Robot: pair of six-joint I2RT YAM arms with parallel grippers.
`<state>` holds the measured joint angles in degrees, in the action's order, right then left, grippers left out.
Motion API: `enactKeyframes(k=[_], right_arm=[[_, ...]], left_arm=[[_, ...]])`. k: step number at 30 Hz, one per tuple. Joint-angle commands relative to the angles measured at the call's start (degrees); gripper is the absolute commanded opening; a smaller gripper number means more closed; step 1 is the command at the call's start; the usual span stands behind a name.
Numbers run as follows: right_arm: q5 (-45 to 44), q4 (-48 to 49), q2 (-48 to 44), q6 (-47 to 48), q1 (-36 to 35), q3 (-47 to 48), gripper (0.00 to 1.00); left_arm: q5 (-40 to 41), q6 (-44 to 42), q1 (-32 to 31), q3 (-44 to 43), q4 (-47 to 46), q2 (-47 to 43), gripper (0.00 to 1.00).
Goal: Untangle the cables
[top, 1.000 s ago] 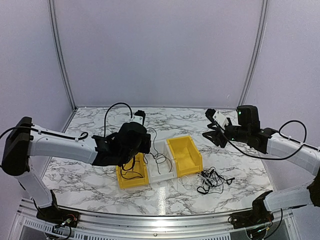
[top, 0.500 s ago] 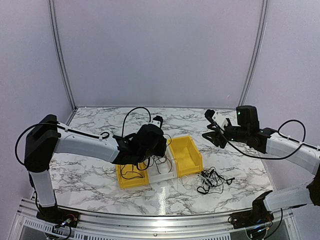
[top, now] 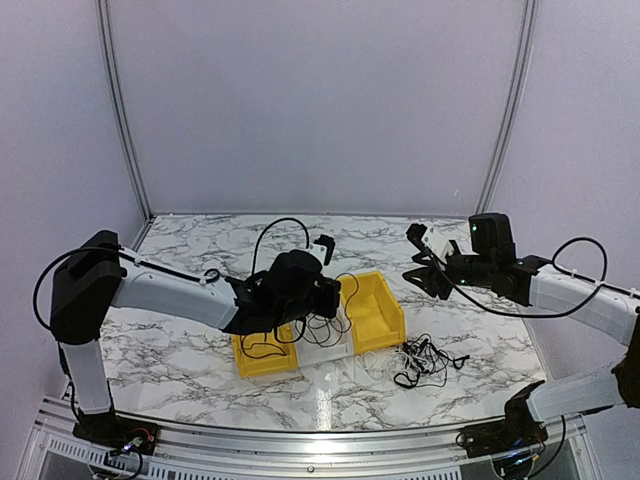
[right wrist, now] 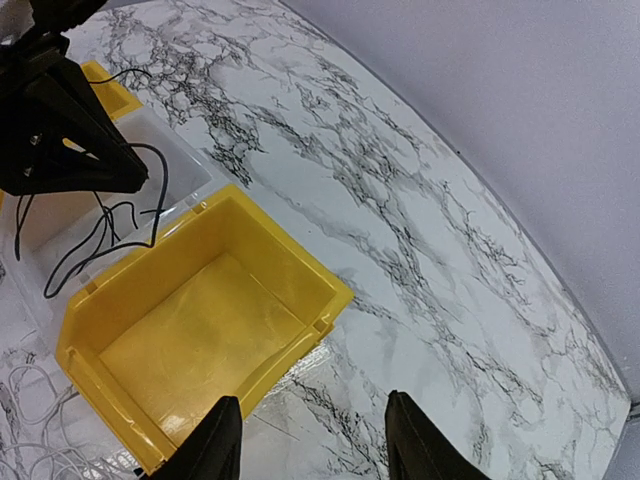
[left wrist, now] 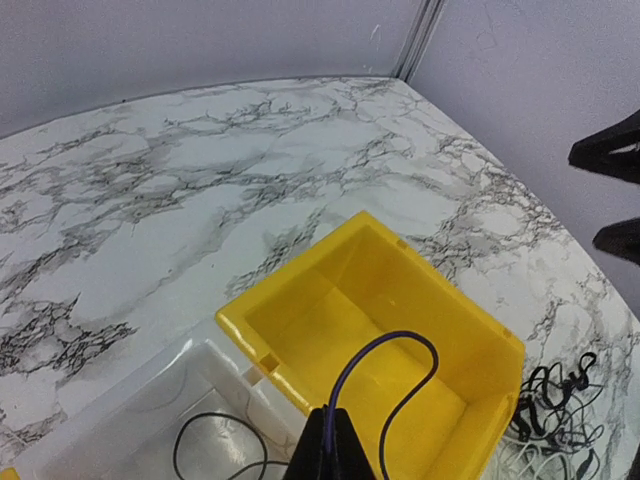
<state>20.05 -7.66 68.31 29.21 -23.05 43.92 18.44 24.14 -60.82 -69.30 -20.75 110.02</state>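
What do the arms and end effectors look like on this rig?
Both the left arm and right arm: white tubular links, black joint housings, black wiring loops running outside. The left end effector and right end effector: black tapered fingers. A green light on the right wrist.

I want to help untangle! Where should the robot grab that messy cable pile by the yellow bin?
Probably a loose loop on the right edge of the cable pile, from straight above: it lies flat on the table, and the open right gripper hovers nearest.

The table [left wrist: 150,200] is grey-veined white marble, with a yellow bin [right wrist: 200,320], a whitish bin [left wrist: 100,430] and black cables [top: 425,362].
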Motion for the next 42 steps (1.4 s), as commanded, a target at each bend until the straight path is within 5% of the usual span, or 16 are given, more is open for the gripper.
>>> enactKeyframes(k=[1, 10, 20, 29, 42], right_arm=[[0.7, -0.5, 0.3, 0.5, 0.4, 0.8, 0.48], [1.7, -1.0, 0.7, 0.6, 0.4, 1.0, 0.48], [3.2, -1.9, 1.2, 0.9, 0.4, 1.3, 0.49], [5.6, -2.8, 1.4, 1.7, 0.4, 1.4, 0.49], [8.7, -4.0, 1.7, 2.2, 0.4, 1.6, 0.49]], left_arm=[[1.9, 0.9, 0.5, 6.2, -3.3, -2.2, 0.00], [11.0, 0.0, 0.8, 13.6, -2.1, -8.6, 0.00], [6.8, 1.5, 0.9, 9.5, 3.5, -6.5, 0.00], [5.3, 3.9, 0.9, 10.5, 6.3, -10.4, 0.43], [1.2, -0.6, 0.9, 11.8, 6.6, -17.5, 0.60]])
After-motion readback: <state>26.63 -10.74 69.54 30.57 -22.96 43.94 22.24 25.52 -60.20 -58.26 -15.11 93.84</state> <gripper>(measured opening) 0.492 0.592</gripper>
